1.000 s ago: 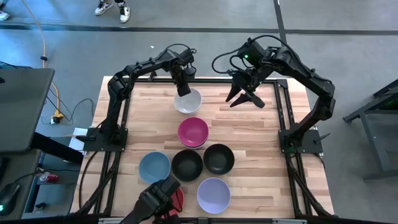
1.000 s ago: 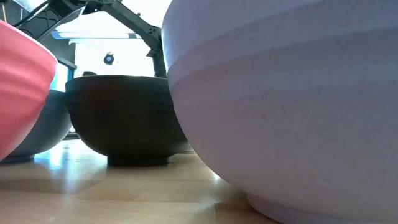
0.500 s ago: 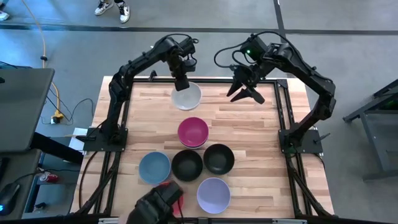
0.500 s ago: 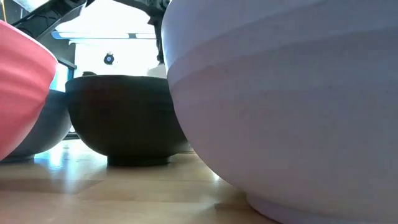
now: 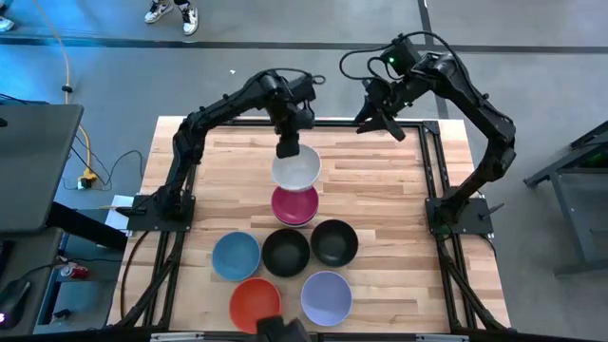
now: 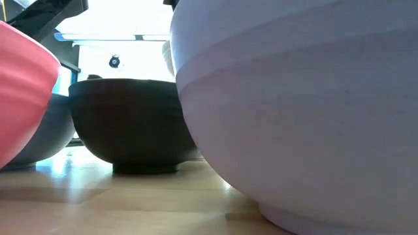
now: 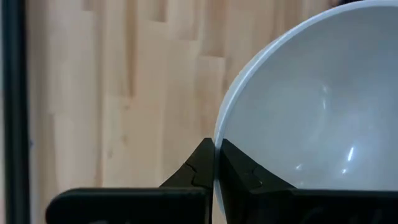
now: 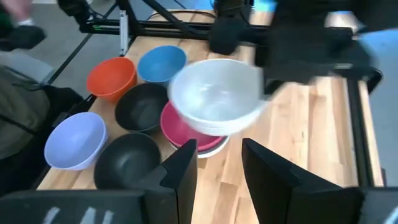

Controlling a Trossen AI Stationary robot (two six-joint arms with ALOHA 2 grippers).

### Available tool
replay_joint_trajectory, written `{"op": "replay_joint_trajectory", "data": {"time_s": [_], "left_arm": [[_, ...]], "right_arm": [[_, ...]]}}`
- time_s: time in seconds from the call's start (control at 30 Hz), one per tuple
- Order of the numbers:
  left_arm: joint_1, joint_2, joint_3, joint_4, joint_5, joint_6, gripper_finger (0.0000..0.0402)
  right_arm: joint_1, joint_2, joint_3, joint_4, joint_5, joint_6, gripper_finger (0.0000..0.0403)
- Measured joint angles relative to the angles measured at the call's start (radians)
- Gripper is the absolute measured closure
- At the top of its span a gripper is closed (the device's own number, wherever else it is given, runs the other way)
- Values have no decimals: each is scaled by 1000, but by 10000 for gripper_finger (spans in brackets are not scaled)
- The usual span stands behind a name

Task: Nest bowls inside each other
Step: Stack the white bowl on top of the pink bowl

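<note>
One white bowl [image 5: 296, 170] I'm holding rim-pinched in my left end effector [image 5: 288, 149] over the magenta bowl [image 5: 294, 205] risks tipping; right end effector [image 5: 380, 122] is idling apart.

A glossy white round plastic bowl [image 5: 296, 171] hangs tilted above the table, pinched at its rim, over the back edge of a magenta bowl [image 5: 294, 208] that sits nested on a white one. Nearer the front edge stand a blue bowl [image 5: 236, 255], two black bowls [image 5: 286, 252] [image 5: 334, 241] side by side, a red bowl [image 5: 255, 300] and a lavender bowl [image 5: 326, 296], all upright.
</note>
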Motion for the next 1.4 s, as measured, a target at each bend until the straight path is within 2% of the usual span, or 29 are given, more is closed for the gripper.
{"op": "replay_joint_trajectory", "data": {"time_s": [0.5,1.0,1.4], "left_arm": [[-176,30,0,0,-59,-45,401],[-162,113,-2,0,-77,-50,401],[-140,109,-209,39,-58,-45,401]], "right_arm": [[-107,0,0,-20,-40,30,284],[-108,0,0,-123,-69,-25,284],[-108,0,0,-135,-82,-80,284]]}}
